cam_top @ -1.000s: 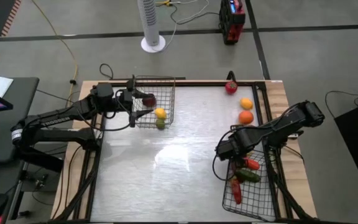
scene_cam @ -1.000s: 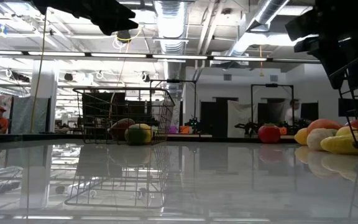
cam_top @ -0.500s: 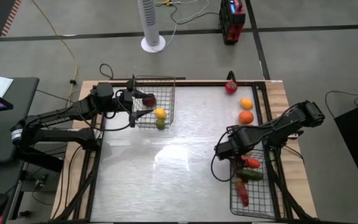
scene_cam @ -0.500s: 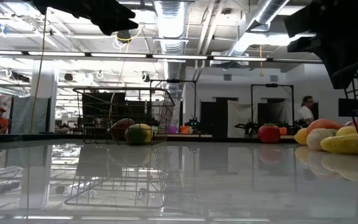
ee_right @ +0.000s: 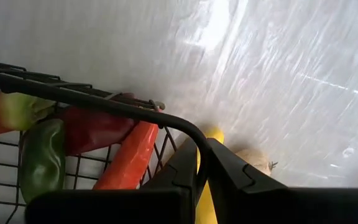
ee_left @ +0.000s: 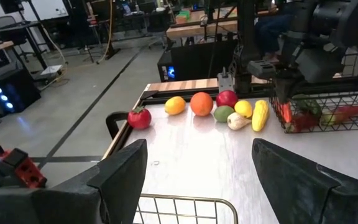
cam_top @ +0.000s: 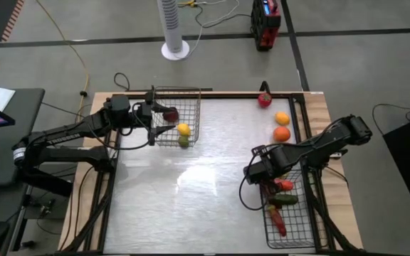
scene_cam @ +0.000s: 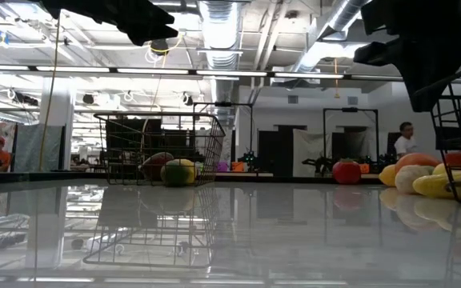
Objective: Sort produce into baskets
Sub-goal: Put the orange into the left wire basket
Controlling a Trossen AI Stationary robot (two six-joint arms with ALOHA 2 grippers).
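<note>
Produce may spill: right gripper point(cam_top: 256, 171) pinched shut on black basket point(cam_top: 290, 222) rim (tilting); left gripper point(cam_top: 153, 114) gaping, empty.

Bright ceiling lamps point(scene_cam: 218, 24) shine down. The bench point(cam_top: 205, 178) is shiny and has white glare. The low view looks bright.

My left tool point(ee_left: 194, 180) spread over basket rim point(ee_left: 185, 202); produce row point(ee_left: 216, 111) on far tabletop point(ee_left: 191, 152), black basket point(ee_left: 328, 112) beside.
</note>
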